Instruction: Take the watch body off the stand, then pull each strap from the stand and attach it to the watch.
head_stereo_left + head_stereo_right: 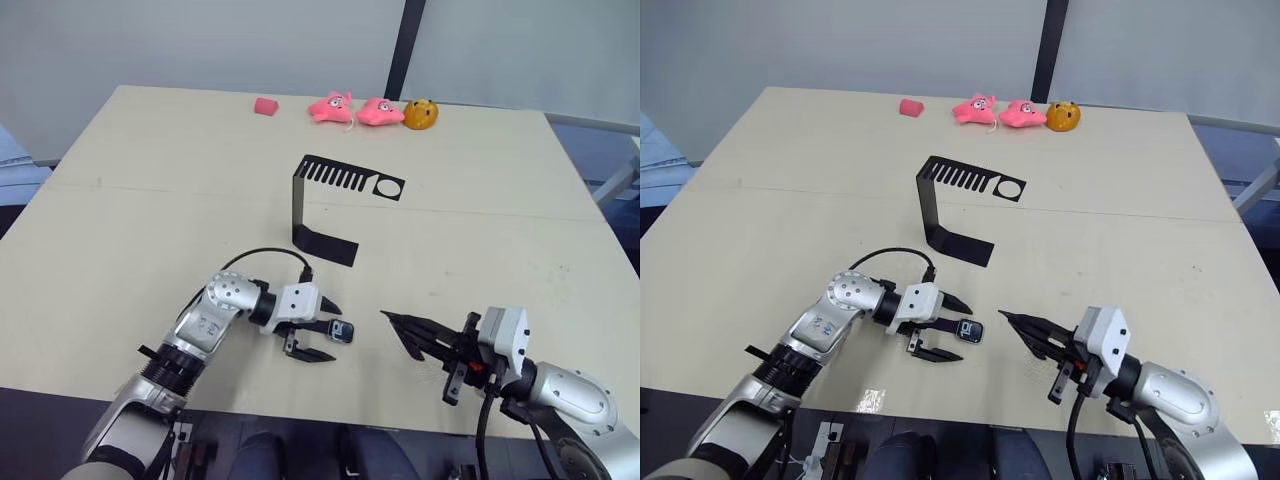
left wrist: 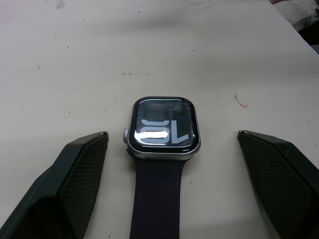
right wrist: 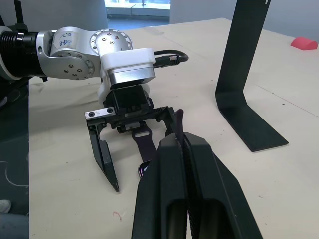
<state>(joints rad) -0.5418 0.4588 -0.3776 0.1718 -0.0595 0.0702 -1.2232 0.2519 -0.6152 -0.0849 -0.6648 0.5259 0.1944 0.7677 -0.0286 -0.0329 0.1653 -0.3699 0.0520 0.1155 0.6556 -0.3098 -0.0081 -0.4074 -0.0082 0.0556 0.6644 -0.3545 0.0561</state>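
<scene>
A: While the watch body (image 2: pixel 163 127) lies flat on the table (image 1: pixel 150 200) near the front edge, we see one strap (image 2: pixel 155 199) already joined to it, running back under the left wrist. Left gripper (image 1: pixel 322 329) is spread wide around it, fingers (image 2: pixel 60 189) on either side, gripping nothing.

B: Right gripper (image 1: pixel 408 331)?

A: Fingers pressed together, and a thin dark band (image 3: pixel 178 122) sticks out between them. We read that as the second strap, pinched. It sits just beside the watch, tip aimed at it.

B: Stand (image 1: pixel 330 205)?

A: Well behind, upright, slots bare. Done with.

B: Risks?

A: Nobody is holding the watch. If the right arm pushes the strap end into the case slot, we expect the case to skid or spin on the smooth table. The band is floppy, so it could buckle or miss the slot. If the left fingers close off-centre, they could tip the case.

B: Anything else?

A: Watch is close to the edge; a hard shove could send it off.
</scene>
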